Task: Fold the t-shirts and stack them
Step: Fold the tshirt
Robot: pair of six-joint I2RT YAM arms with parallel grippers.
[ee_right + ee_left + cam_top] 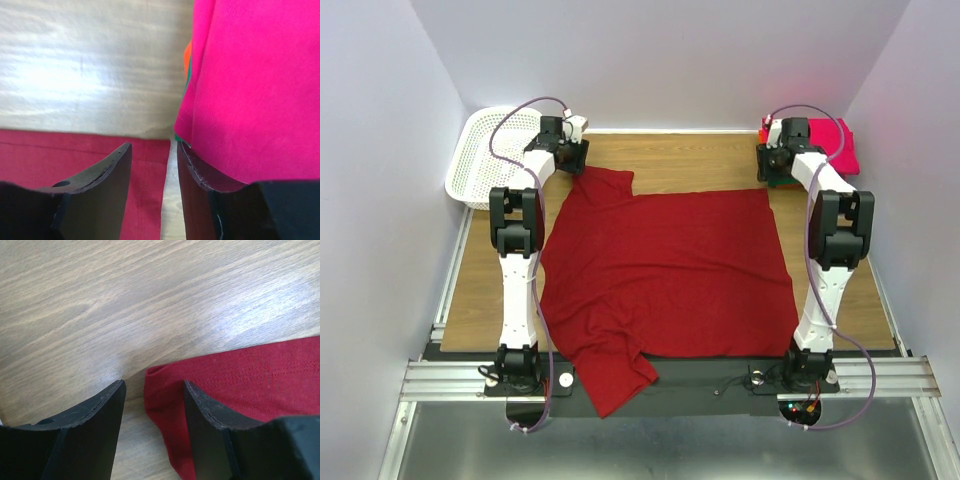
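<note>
The dark red t-shirt lies spread on the wooden table, one sleeve hanging over the near edge. My left gripper is open at the shirt's far left sleeve; in the left wrist view the sleeve tip lies between the fingers of the left gripper. My right gripper is open over the shirt's far right corner, which sits between the fingers of the right gripper. The folded pink shirt tops a stack showing orange and green edges, just right of my right fingers.
A white lattice basket stands at the far left corner of the table. Bare wood shows along the back between the two grippers. The pink stack touches or nearly touches my right finger.
</note>
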